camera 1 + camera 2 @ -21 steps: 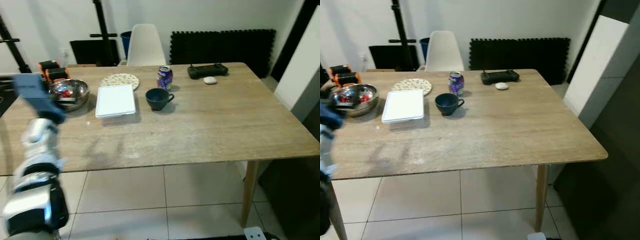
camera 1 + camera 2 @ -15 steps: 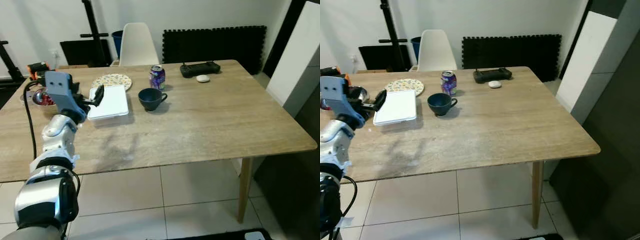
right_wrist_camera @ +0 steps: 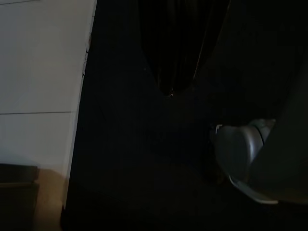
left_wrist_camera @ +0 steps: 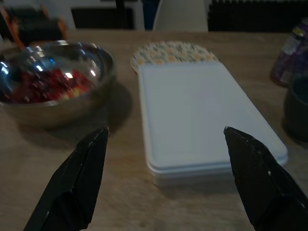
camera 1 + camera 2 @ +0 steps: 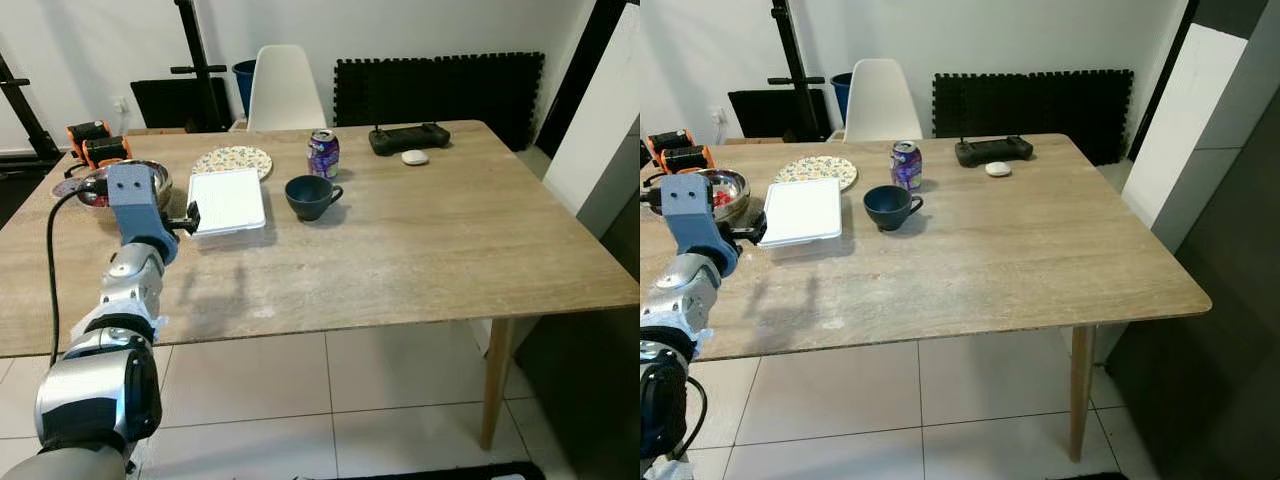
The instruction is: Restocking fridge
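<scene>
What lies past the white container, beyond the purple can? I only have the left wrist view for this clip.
Observer: To the right of the purple can, a black controller and a small white device sit near the table's far edge.
Operator: Is the dark thing on the edge of my view a bowl?
Observer: It's a dark blue cup with a handle, standing beside the white container.
Operator: How close is the left gripper?
Observer: The left gripper is open, just short of the container's near end.

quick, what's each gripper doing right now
Left gripper: open, holding nothing, fingers spread before the white lidded container.
Right gripper: cannot be told; its wrist view is too dark.
</scene>
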Controlling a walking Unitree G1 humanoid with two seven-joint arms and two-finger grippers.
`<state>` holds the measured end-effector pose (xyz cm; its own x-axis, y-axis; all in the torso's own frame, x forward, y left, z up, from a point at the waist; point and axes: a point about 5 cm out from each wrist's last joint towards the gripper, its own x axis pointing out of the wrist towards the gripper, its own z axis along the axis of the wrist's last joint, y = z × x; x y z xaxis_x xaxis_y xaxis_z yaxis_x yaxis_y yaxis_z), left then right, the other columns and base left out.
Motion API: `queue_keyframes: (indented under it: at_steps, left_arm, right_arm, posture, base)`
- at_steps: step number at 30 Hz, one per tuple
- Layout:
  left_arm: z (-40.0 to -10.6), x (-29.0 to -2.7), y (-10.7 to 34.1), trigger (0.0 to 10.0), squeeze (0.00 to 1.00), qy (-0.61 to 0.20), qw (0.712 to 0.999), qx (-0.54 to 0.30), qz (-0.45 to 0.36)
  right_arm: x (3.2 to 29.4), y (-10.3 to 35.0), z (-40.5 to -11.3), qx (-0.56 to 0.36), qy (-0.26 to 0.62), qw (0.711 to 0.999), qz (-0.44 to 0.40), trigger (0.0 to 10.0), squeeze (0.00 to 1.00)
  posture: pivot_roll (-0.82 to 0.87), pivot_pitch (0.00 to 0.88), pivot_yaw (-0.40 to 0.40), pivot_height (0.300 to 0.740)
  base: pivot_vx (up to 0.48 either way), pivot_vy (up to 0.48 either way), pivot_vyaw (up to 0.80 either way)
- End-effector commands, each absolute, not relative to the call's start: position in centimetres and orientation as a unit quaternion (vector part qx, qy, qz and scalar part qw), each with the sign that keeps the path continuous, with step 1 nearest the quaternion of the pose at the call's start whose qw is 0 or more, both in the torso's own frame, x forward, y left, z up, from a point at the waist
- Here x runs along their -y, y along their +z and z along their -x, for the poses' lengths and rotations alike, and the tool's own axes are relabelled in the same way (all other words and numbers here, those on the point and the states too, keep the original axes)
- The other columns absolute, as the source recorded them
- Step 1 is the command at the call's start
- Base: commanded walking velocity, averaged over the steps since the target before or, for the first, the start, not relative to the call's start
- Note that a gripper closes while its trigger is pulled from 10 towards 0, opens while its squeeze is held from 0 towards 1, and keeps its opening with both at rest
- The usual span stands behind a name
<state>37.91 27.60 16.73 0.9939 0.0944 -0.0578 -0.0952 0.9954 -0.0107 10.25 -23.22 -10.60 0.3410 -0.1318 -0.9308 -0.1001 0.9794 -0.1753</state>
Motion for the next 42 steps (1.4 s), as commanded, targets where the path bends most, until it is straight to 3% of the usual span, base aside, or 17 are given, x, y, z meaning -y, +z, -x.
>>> queue_keyframes:
  at_steps: [1, 8, 9, 13, 17, 27, 42]
  left_arm:
    - [-38.1, -27.0, 16.5, 10.0, 0.00, 0.039, 0.998, -0.038, 0.021]
    - [-38.2, -26.9, 16.4, 10.0, 0.00, 0.037, 0.998, -0.043, 0.025]
    - [-38.2, -27.1, 16.7, 10.0, 0.00, 0.037, 0.998, -0.047, 0.019]
    - [-38.5, -27.7, 17.9, 10.0, 0.00, 0.046, 0.998, -0.041, 0.007]
    - [-38.8, -28.2, 19.4, 10.0, 0.00, 0.067, 0.997, -0.028, -0.005]
    - [-39.2, -27.5, 19.8, 10.0, 0.00, 0.062, 0.998, -0.025, -0.009]
    - [-39.2, -26.6, 18.5, 10.0, 0.00, 0.046, 0.997, -0.055, 0.032]
  right_arm:
    - [23.3, -10.6, -10.0, -0.575, -0.009, 0.812, 0.105, 10.0, 0.00]
    - [23.5, -10.7, -9.7, -0.577, -0.007, 0.810, 0.108, 10.0, 0.00]
    - [24.0, -10.9, -7.7, -0.591, -0.004, 0.798, 0.116, 10.0, 0.00]
    - [24.7, -11.1, -5.0, -0.608, 0.002, 0.784, 0.126, 10.0, 0.00]
    - [25.2, -11.0, -4.4, -0.607, 0.012, 0.782, 0.139, 10.0, 0.00]
    - [25.9, -10.6, -5.6, -0.588, 0.022, 0.793, 0.159, 10.0, 0.00]
    - [25.9, -10.7, -4.7, -0.594, 0.030, 0.787, 0.164, 10.0, 0.00]
  posture:
    - [-0.10, 0.000, 0.013, 0.740]
    - [-0.10, 0.005, 0.012, 0.740]
    - [-0.15, 0.159, -0.006, 0.740]
    - [-0.16, 0.198, -0.016, 0.740]
    - [-0.16, 0.243, -0.027, 0.740]
    - [-0.17, 0.254, -0.033, 0.740]
    - [-0.17, 0.255, -0.029, 0.740]
  base:
    - [0.000, 0.000, 0.00]
    - [0.000, 0.000, 0.00]
    - [0.000, 0.000, 0.00]
    - [0.000, 0.000, 0.00]
    - [0.000, 0.000, 0.00]
    - [0.000, 0.000, 0.00]
    - [0.000, 0.000, 0.00]
